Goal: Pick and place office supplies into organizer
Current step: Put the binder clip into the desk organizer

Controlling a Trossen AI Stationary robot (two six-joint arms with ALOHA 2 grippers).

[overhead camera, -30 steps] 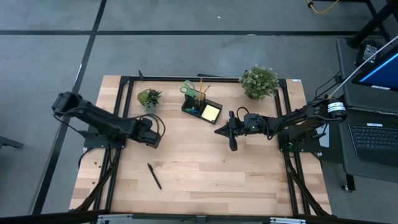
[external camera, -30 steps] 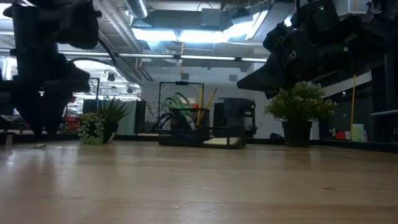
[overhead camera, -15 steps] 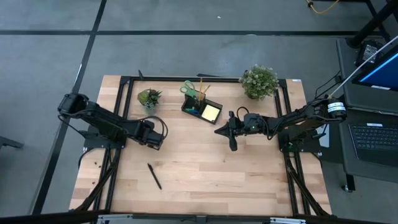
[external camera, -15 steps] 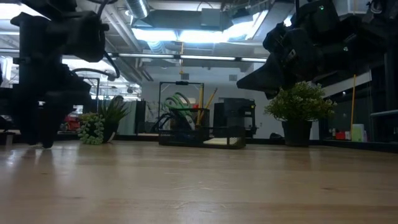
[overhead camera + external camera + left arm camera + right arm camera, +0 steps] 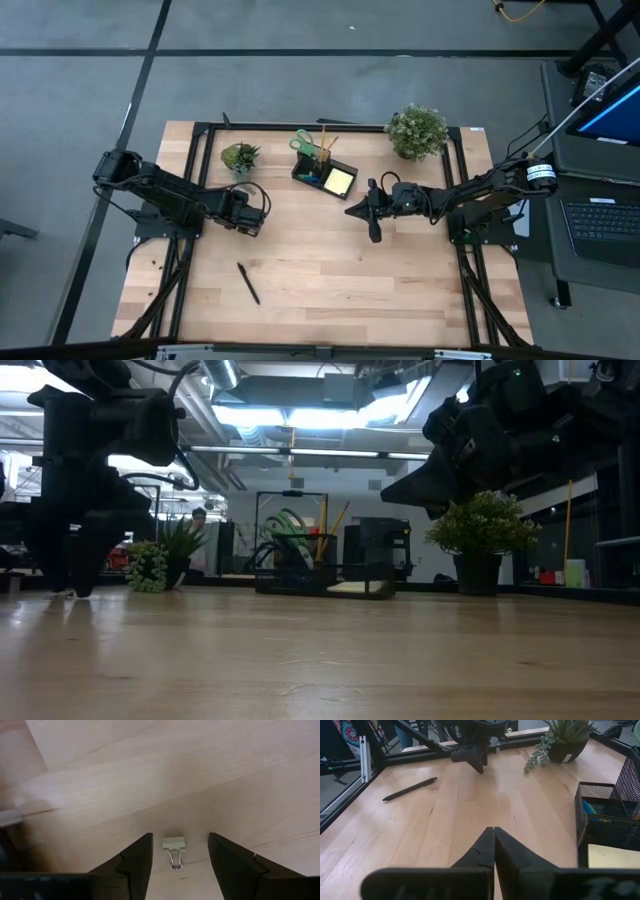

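The left gripper [image 5: 177,852] hangs low over the left part of the wooden table [image 5: 330,280], its fingers [image 5: 137,855] about half open to either side of a small pale binder clip [image 5: 173,851] that lies flat on the wood between them, touching neither finger. From above, this gripper [image 5: 252,213] sits just right of the left arm's dark links, below the small potted plant [image 5: 240,156]. A black pen [image 5: 248,283] lies loose on the table nearer the front edge, well apart from the clip. The black mesh organizer [image 5: 325,172] stands toward the far middle of the table; green-handled scissors [image 5: 303,143] and wooden pencils [image 5: 327,142] stick up from its taller cup, and a yellow sticky-note pad [image 5: 339,181] rests in its lower tray beside small blue and green pieces. The right gripper [image 5: 372,212] waits above the table just right of the organizer, its fingers [image 5: 487,845] pressed together and holding nothing. A larger potted plant [image 5: 417,131] stands at the far right of the table.
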